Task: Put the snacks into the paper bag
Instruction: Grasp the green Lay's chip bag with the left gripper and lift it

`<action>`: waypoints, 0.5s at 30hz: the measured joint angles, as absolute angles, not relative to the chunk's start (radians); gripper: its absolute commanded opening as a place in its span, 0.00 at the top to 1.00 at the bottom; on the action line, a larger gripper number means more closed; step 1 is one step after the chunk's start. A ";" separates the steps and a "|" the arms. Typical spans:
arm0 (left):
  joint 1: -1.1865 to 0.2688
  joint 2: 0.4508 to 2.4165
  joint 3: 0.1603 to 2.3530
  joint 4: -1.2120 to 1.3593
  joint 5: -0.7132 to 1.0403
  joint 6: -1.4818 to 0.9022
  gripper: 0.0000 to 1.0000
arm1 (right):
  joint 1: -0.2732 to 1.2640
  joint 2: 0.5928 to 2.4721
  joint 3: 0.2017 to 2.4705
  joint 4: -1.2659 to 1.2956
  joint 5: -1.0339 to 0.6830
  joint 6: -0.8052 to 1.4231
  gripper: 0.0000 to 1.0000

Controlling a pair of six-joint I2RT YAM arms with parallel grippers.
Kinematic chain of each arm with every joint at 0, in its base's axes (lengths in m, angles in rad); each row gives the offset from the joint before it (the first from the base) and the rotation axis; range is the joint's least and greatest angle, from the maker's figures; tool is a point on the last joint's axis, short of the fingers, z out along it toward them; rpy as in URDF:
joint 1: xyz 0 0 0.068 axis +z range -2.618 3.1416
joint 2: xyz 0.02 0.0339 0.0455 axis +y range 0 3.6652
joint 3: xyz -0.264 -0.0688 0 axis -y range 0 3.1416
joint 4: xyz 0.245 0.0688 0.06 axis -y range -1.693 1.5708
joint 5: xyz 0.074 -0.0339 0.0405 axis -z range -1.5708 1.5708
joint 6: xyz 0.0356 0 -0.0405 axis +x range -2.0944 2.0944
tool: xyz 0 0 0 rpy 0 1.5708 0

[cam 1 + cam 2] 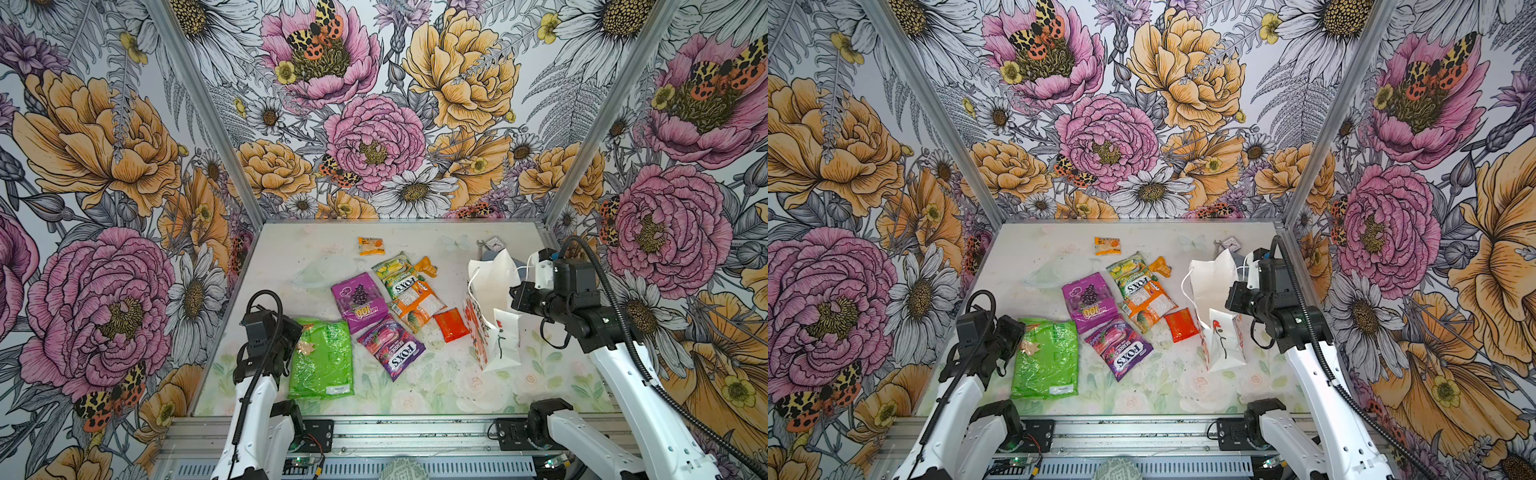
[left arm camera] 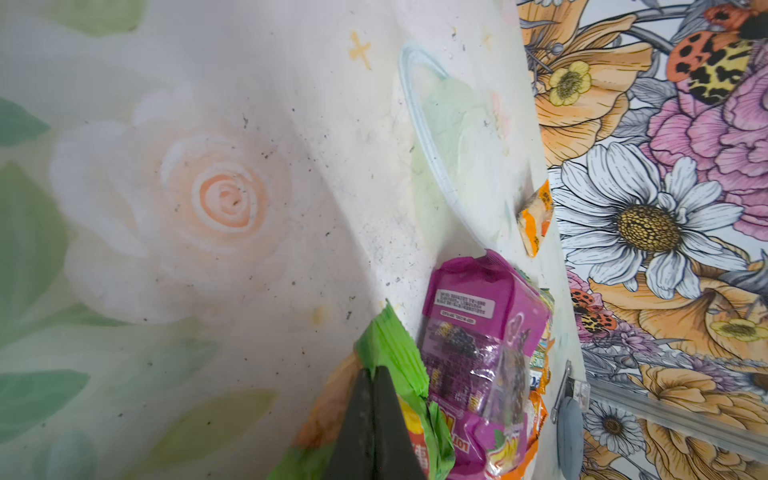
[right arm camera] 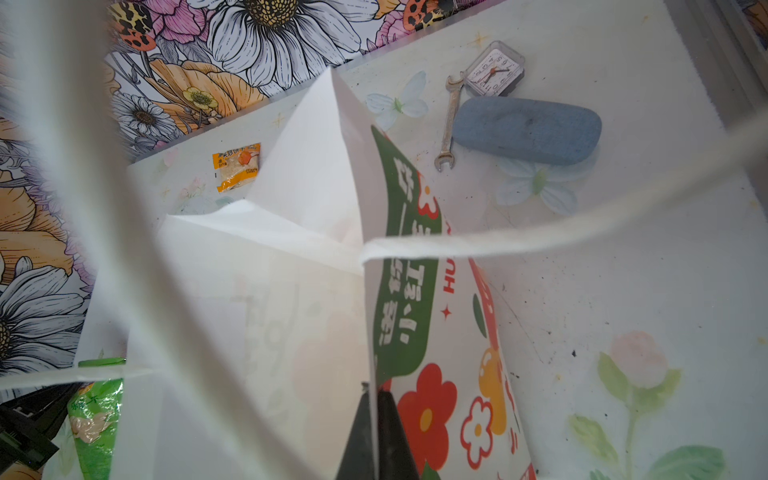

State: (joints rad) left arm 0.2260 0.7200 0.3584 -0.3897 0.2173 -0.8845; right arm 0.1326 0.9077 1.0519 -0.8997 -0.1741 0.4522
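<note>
While both top views show the snacks (image 1: 359,301) loose on the tabletop (image 1: 419,386) between left tool (image 1: 298,343) and right tool (image 1: 514,296), nothing looks bagged. Left wrist: left tool (image 2: 374,372) clamped on green packet (image 2: 395,349) edge. Right wrist: right tool (image 3: 376,395) pinches paper bag (image 3: 291,291) wall; inside looks empty.

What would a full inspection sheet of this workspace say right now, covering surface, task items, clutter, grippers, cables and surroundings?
Surface: floral-print table, speckled with dirt.
Job's things: paper bag upright, mouth open; snack packets lie on the table outside it.
Clutter: wrench, clock and grey-blue case beyond the bag.
Grippers: left gripper shut on green packet corner; right gripper shut on the bag's rim.
Cables: black hoses loop along both arms, off the table.
Surroundings: flowered walls, aluminium frame.
</note>
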 measured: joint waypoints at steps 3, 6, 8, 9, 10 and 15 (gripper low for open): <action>0.214 0.635 0.362 -0.435 0.200 -0.899 1.00 | 0.133 0.902 1.052 -0.900 -0.174 0.456 1.00; 0.205 0.561 0.392 -0.502 0.172 -0.917 1.00 | 0.133 0.898 1.052 -0.900 -0.174 0.456 1.00; 0.199 0.517 0.437 -0.553 0.148 -0.927 1.00 | 0.133 0.898 1.053 -0.900 -0.174 0.459 1.00; 0.194 0.500 0.467 -0.573 0.134 -0.933 1.00 | 0.133 0.898 1.053 -0.900 -0.174 0.461 1.00; 0.191 0.485 0.498 -0.587 0.120 -0.937 1.00 | 0.133 0.898 1.054 -0.900 -0.174 0.464 1.00; 0.163 0.460 0.649 -0.636 0.049 -0.954 1.00 | 0.133 0.898 1.068 -0.907 -0.174 0.478 1.00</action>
